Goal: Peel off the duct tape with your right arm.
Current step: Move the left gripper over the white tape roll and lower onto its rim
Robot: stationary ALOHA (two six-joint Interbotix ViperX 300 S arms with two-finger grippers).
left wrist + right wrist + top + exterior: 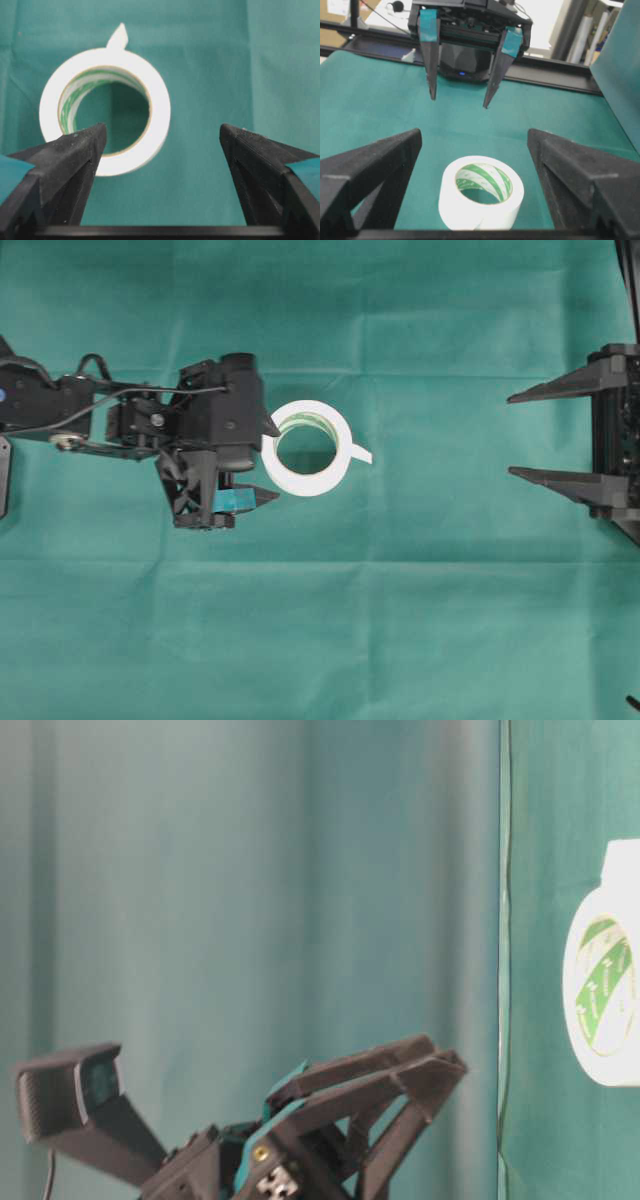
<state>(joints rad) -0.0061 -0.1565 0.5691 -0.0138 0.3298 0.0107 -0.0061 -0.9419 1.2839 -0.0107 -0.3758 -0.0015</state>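
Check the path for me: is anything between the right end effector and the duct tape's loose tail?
Nothing visible. Bare green cloth separates the open right end effector from the duct tape, whose tail points toward it. The open left end effector sits on the roll's far side.

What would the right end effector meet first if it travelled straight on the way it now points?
Probably the left end effector, beyond the duct tape roll; the loose tail faces the right one. The right one is high and level, so it would pass above the roll.
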